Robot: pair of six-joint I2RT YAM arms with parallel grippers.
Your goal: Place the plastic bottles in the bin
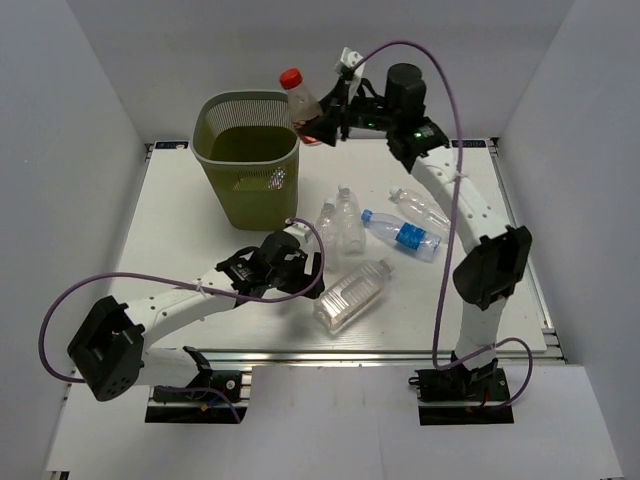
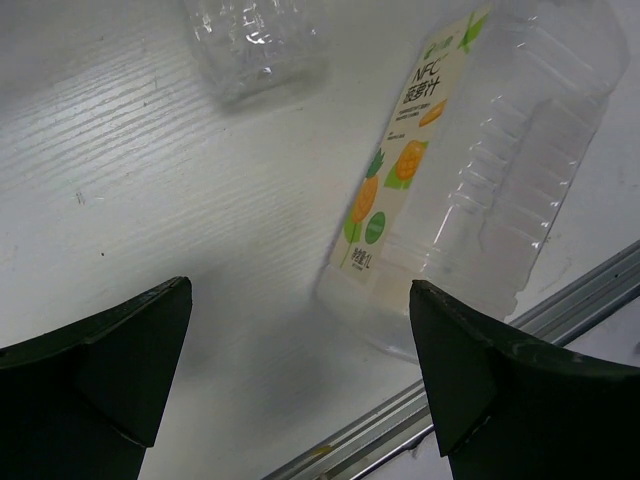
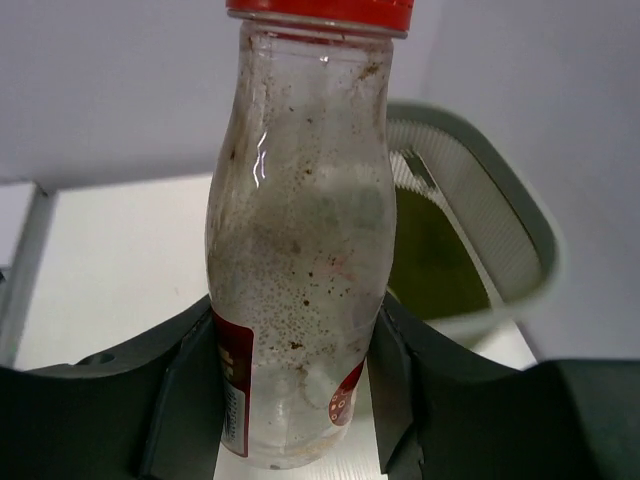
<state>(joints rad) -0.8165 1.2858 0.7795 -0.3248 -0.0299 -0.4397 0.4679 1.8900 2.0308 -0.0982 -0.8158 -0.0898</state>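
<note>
Five bottles lie on the table (image 1: 170,235). A big bottle (image 1: 350,297), square-sided and ribbed, rests on its side nearest the front edge. Two clear bottles (image 1: 346,215) sit close together just right of the bin (image 1: 215,165). A blue bottle (image 1: 400,235), with blue cap and label, lies right of those, and one more clear bottle (image 1: 420,208) lies beyond it, toward the right arm. A sixth, the red bottle (image 1: 302,103), is up in the air, clamped near its base between the fingers of the right gripper (image 1: 320,125) and held roughly upright with its red cap on top. From above it sits at the far right corner of the bin's rim; whether it is over the opening or just outside it cannot be told. The right wrist view shows the right gripper (image 3: 295,390) pressing both sides of the red bottle (image 3: 300,200), whose clear wall is speckled with brown grime above a red label, with the bin (image 3: 520,210) behind it to the right. The left gripper (image 1: 290,268) hovers low over the table just left of the big bottle, jaws wide apart and holding nothing. In its own view the left gripper (image 2: 300,370) frames bare table, with the big bottle (image 2: 480,200), fruit label facing the gripper, beside the edge rail (image 2: 590,295).
</note>
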